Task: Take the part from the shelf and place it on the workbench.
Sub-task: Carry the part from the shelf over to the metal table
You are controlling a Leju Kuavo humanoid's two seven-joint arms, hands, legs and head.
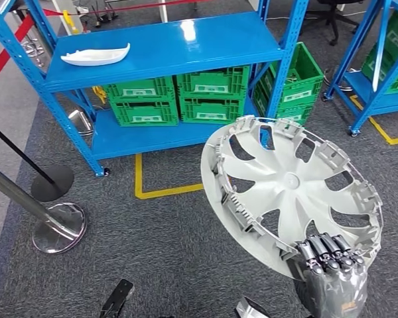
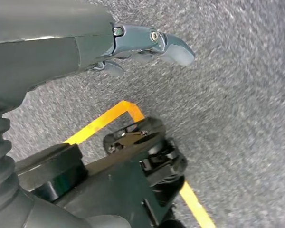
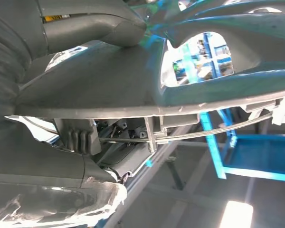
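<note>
A large silver wheel cover [image 1: 287, 189] with curved spokes is held tilted above the grey carpet at the lower right of the head view. My right hand [image 1: 332, 262] grips its near rim, fingers curled over the edge. In the right wrist view the wheel cover [image 3: 141, 90] spans the picture, with my thumb [image 3: 94, 26] on one face and my fingers [image 3: 58, 190] on the other. My left hand [image 2: 148, 42] hangs over the carpet with its fingers extended and nothing in it. A white curved part [image 1: 95, 55] lies on the blue shelf's [image 1: 187, 40] top level.
Green crates [image 1: 177, 99] fill the shelf's lower level, and more stand at the right [image 1: 292, 83]. Two stanchion bases [image 1: 52, 182] [image 1: 59, 227] stand on the left floor. A second blue rack [image 1: 382, 73] is at the far right. Yellow tape [image 1: 162, 191] marks the floor.
</note>
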